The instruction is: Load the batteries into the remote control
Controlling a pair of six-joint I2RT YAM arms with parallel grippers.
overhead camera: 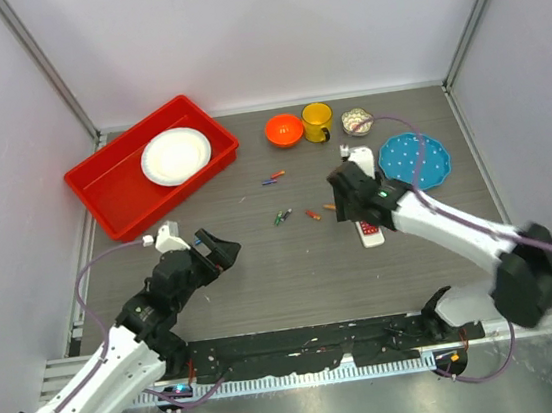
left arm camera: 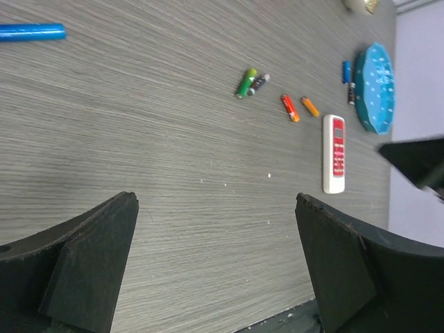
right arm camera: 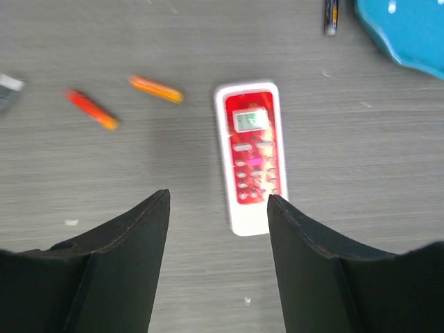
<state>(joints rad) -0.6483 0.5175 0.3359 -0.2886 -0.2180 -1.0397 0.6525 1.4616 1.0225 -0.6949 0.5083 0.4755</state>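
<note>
The desk (overhead camera: 295, 275) fills the middle of the top view, walled at the left, right and far sides. My left arm (overhead camera: 122, 346) rises from the lower left corner and bends in toward the centre. My left claw (overhead camera: 219, 249) hangs above bare wood, with a blue stick-like thing lying close by it. From its wrist view the left claw (left arm camera: 216, 201) has its jaws spread wide and nothing between them.

My right arm (overhead camera: 461, 234) reaches from the lower right up toward the middle. My right claw (overhead camera: 343, 190) points down over the upper end of the remote control (overhead camera: 369, 231). In the right wrist view the right claw (right arm camera: 218, 198) is parted about halfway and grips nothing. The remote control (right arm camera: 250, 156) lies face up, red panel showing, its lower right corner just by my right finger (right arm camera: 305, 263).

A red bin (overhead camera: 113, 191) holding a white plate (overhead camera: 176, 155) sits upper left, close to the wall. A blue plate (overhead camera: 415, 161) lies right of the remote, near the right edge.

The batteries are scattered left of the remote: an orange one (right arm camera: 156, 89), a red one (right arm camera: 91, 109) and a green one (left arm camera: 245, 82), all apart from it.
</note>
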